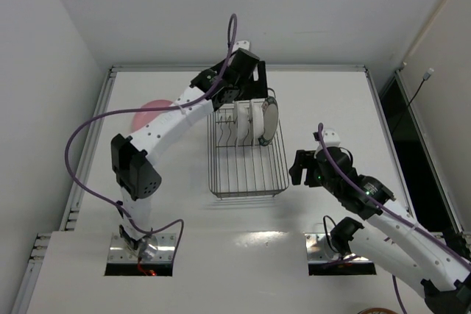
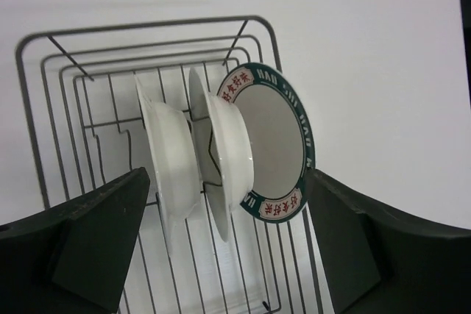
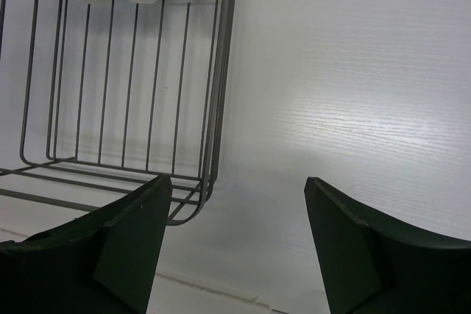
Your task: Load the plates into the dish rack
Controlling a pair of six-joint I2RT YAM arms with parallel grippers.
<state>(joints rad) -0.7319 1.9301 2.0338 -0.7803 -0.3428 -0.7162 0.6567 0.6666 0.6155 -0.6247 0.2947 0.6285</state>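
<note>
Looking at this one, three of the four plates are already standing on edge at the far end of the dish rack [image 1: 246, 174]: two plain white plates [image 2: 169, 159] side by side in the prongs, and a blue-rimmed plate [image 2: 276, 145] on the outside. That one sits tilted and seems to lean outward on the rack's right side. The pink plate [image 1: 149, 110] isn't loaded yet. It lies flat on the table [image 1: 331, 108], well to the left of the rack and half hidden behind the left arm.

The left gripper [image 2: 226, 173] hovers over the racked plates with its fingers spread wide and nothing in them. The right gripper [image 3: 237, 179] is just beside the rack's near right corner, also open and empty.

On handling, my guess is these are stiff, light and pretty slick, probably plastic rather than china, since the white ones look a bit see-through. They won't flex, but a glossy rim can squirt out of a pinch. I'd grab the pink one at the rim, one finger under the lip and one on top. Lying flat, it gives little room underneath, so it may skate across the table before the fingers bite. There are plenty of free slots nearer the arms. I'd also be careful around that leaning plate, since a bump could tip it.
</note>
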